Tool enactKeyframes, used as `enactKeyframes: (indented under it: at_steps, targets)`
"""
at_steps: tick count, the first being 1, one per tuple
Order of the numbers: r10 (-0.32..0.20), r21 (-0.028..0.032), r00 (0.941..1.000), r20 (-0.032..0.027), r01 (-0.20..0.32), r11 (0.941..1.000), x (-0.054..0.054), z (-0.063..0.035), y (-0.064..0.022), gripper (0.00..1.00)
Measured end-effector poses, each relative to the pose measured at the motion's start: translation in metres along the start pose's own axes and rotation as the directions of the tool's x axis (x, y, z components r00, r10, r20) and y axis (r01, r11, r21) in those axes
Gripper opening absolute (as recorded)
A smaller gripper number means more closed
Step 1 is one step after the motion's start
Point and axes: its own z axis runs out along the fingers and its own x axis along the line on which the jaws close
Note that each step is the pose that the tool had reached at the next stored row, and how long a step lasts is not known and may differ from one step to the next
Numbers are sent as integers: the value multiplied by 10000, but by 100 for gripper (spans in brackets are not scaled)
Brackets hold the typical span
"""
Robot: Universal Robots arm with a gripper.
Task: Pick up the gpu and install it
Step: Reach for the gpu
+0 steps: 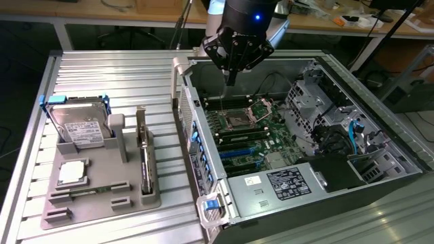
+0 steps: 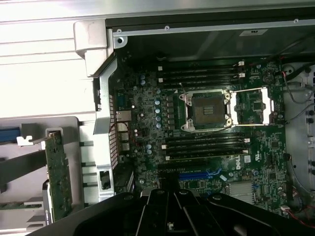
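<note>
Grey fixture (image 1: 101,195) on the desk (image 1: 101,76) stands the gpu (image 1: 143,152) on edge in a slot, presumably to offer its top edge for grasping. It sits untouched, well aside of and below the jaws. Jaws together, empty, hovering over the motherboard (image 1: 244,134) in the open computer case (image 1: 397,178).

arm (image 1: 248,18) raised, pincer (image 1: 232,79) closed, pointing down
</note>
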Motion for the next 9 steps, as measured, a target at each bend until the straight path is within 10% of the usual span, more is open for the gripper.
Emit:
enactKeyframes:
  at_steps: [9]
  targets:
    - [-1,0,10000,0,1,10000,36,-1,-3,11]
